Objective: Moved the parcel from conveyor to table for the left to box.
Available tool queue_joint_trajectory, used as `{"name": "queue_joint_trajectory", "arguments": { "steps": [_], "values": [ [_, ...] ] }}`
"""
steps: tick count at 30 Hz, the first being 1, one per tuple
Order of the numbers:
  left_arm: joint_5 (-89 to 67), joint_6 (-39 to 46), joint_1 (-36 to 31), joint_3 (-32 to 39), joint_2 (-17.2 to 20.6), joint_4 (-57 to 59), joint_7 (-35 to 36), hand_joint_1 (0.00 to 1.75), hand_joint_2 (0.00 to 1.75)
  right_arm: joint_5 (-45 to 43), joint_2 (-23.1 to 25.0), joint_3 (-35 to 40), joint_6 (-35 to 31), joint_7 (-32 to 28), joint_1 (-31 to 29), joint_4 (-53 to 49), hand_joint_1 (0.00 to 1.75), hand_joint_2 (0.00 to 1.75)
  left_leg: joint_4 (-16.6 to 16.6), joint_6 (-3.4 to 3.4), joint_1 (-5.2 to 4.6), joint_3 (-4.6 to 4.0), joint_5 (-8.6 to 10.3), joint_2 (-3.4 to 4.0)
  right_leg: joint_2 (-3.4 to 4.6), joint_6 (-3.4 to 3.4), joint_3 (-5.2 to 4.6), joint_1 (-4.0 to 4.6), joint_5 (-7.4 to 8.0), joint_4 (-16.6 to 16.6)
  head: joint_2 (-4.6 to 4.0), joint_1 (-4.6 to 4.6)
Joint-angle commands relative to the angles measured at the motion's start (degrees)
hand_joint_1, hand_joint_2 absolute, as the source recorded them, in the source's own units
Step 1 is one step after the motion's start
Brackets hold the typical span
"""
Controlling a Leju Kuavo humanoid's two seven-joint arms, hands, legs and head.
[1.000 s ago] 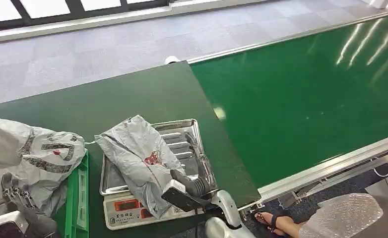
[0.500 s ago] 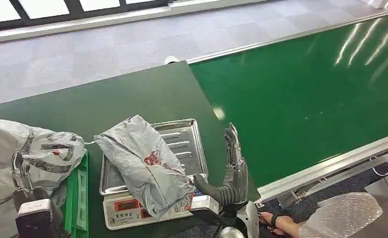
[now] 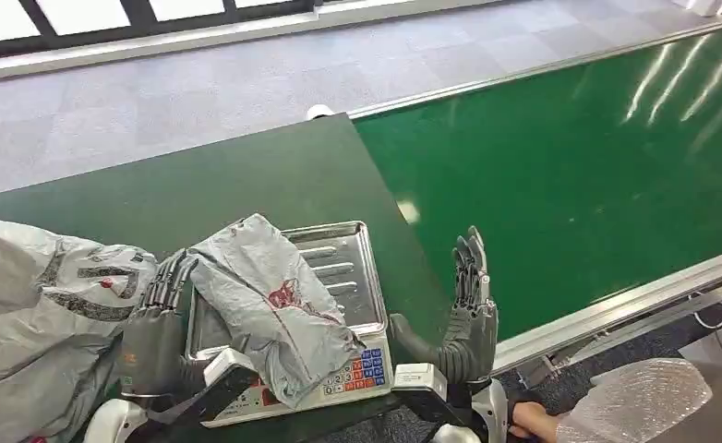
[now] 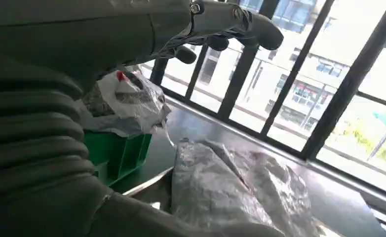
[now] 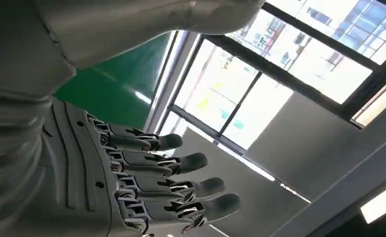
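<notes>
1. Lying slantwise across the scale [image 3: 339,378], the parcel [image 3: 270,300] is a crumpled grey plastic mailer with a red print, soft and creased; one end droops over the scale's front face.
2. The scale has a shiny ribbed steel pan with a raised rim, and below it a pale front with a red display and blue and white keys.
3. The scale stands on the table [image 3: 246,180], a flat matt dark green top.
4. The left hand [image 3: 154,332] stands upright just beside the scale's left edge, its dark fingers straight and slightly apart, close to the parcel's left end; it holds nothing. In the left wrist view [image 4: 215,24] the fingers hang above the parcel [image 4: 240,192].
5. The right hand [image 3: 463,318] is raised to the right of the scale, palm flat, fingers spread and empty, well clear of the parcel. The right wrist view [image 5: 146,182] shows segmented dark fingers extended side by side.
6. Left of the scale sits a green plastic box [image 3: 150,369] with a heap of wrinkled grey bags [image 3: 43,305] in it.
7. Right of the scale runs the conveyor [image 3: 570,166], a smooth glossy green belt edged by a metal rail.
</notes>
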Motion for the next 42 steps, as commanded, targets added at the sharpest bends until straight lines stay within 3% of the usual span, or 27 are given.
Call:
{"name": "queue_joint_trajectory", "arguments": {
  "steps": [1, 11, 27, 28, 42],
  "values": [
    [1.3, -10.2, -10.6, -13.8, 6.9, 16.5, -5.0, 0.0, 1.75, -3.0, -1.1, -3.1, 2.0, -2.0, -1.9, 3.8, 0.0, 1.75, -0.2, 0.09, -0.02, -0.12, 0.29, -0.36, -0.25, 0.02, 0.01, -0.02, 0.19, -0.2, 0.0, 0.0],
    [6.4, -12.8, -15.5, -19.4, 8.9, 21.6, -6.2, 0.0, 1.75, -4.2, -0.6, -2.4, 2.5, -2.1, -3.2, 5.9, 0.0, 1.75, -0.2, 0.11, 0.0, -0.15, 0.29, -0.12, -0.03, 0.03, -0.08, 0.01, 0.25, -0.2, 0.0, 0.0],
    [7.2, -12.6, -16.0, -21.1, 9.2, 22.9, -6.0, 0.0, 1.75, -4.2, 0.1, -2.7, 3.6, -2.5, -4.7, 7.1, 0.0, 1.75, -0.1, 0.12, -0.02, -0.21, 0.33, -0.07, 0.03, 0.02, -0.12, 0.0, 0.3, -0.2, 0.0, 0.0],
    [7.2, -12.6, -16.0, -21.1, 9.2, 22.9, -6.0, 1.75, 1.75, -4.2, 0.1, -2.7, 3.6, -2.5, -4.7, 7.1, 0.0, 1.75, -0.2, 0.14, -0.03, -0.26, 0.41, -0.07, 0.06, 0.02, -0.19, -0.01, 0.38, -0.2, 0.0, 0.0],
    [7.8, -11.5, -15.2, -19.7, 9.3, 20.8, -6.9, 1.75, 1.75, -5.7, 0.0, -2.0, 3.4, -2.8, -6.1, 9.3, 0.0, 1.75, -0.2, 0.15, -0.02, -0.23, 0.37, 0.02, 0.12, 0.01, -0.16, 0.0, 0.4, -0.2, -0.02, -0.02]
  ]
}}
